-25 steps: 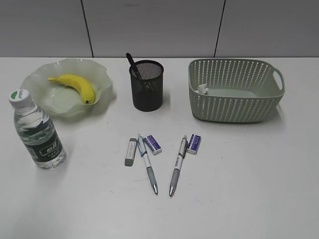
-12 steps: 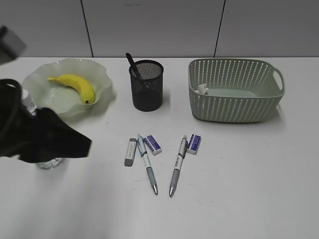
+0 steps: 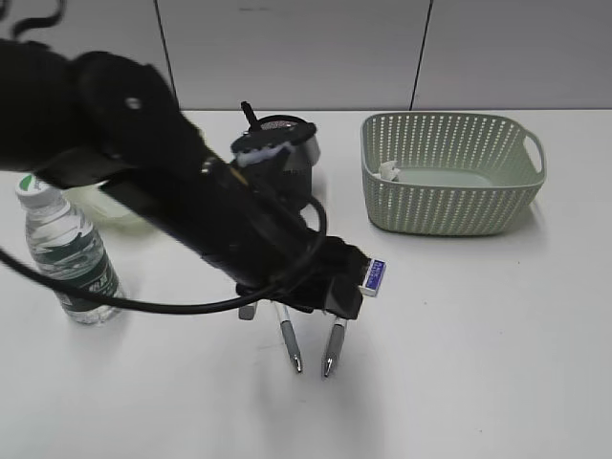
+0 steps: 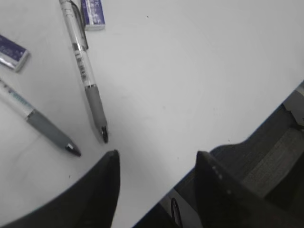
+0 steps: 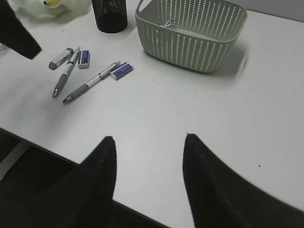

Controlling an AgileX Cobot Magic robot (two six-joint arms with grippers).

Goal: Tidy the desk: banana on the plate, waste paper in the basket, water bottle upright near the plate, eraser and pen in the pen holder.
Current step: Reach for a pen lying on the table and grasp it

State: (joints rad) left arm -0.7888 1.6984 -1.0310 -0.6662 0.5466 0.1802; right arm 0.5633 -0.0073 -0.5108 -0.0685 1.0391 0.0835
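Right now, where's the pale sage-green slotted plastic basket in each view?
Exterior view: the pale sage-green slotted plastic basket stands upper right, on the white desk.
Left wrist view: not in it.
Right wrist view: top centre-right.
Shared landmark: the grey-grip pen beside the small blue-sleeved eraser, lower centre in the exterior view, upper left in the left wrist view, left of the basket in the right wrist view.

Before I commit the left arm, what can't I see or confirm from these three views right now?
- Exterior view: the black left arm hides the wavy pale-green glass plate and the banana, most of the black mesh pen holder, and the grey eraser.
- Left wrist view: one blue-and-white eraser is cut by the left edge.
- Right wrist view: the yellow banana is cropped at the top.
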